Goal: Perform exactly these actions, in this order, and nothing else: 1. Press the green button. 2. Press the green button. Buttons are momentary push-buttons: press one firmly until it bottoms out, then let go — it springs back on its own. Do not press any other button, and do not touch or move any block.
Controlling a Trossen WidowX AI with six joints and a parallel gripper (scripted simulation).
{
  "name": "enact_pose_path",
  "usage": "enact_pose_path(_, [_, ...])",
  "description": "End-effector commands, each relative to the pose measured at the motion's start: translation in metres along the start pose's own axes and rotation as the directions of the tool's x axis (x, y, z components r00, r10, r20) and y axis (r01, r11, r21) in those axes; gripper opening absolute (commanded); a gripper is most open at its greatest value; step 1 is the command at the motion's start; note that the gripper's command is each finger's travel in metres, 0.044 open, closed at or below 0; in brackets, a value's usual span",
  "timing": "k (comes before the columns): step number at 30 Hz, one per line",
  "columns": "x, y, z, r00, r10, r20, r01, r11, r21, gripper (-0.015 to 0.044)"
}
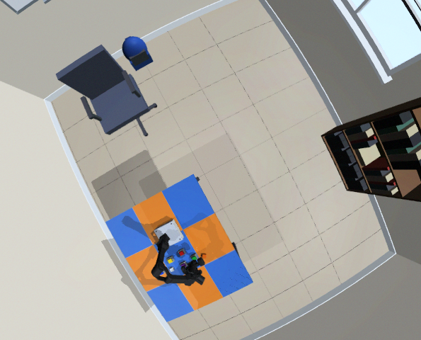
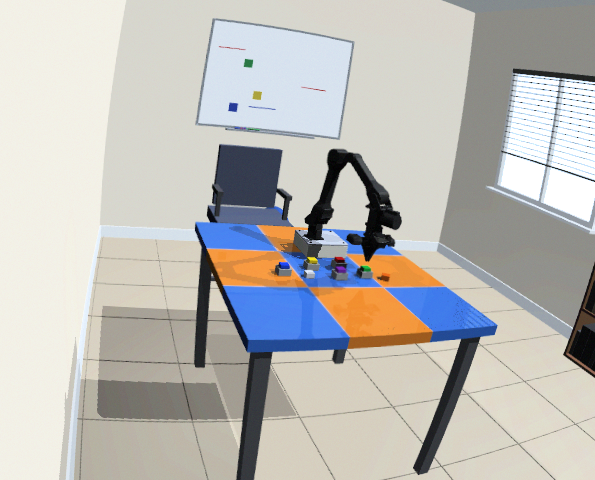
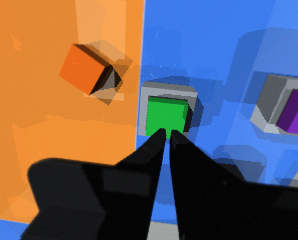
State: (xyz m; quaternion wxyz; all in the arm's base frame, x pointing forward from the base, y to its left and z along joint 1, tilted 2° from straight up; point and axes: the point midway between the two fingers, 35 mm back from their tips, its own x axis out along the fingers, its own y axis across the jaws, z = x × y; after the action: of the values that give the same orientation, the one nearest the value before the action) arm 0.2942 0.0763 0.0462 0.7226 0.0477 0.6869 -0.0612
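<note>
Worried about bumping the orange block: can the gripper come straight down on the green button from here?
Probably yes: the shut gripper hangs over the green button, and the orange block sits apart to one side.

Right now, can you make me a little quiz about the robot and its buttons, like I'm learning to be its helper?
1. True or false: the hand is holding the orange block.
2. Which button do the closed fingers point at? A) purple button B) green button C) yellow button
3. Fill in: the orange block lies on an ______ square of the table.

Key: 1. False, the hand is shut and holds nothing. 2. B. 3. orange.
</note>
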Motion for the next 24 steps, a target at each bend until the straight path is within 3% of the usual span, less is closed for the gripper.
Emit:
enact_pose_path(1, [0.003, 0.001, 0.0, 1.0, 0.004, -0.002, -0.004, 1.0, 0.002, 0.002])
enact_pose_path(24, [0.031, 0.001, -0.001, 1.0, 0.003, -0.002, -0.003, 1.0, 0.002, 0.002])
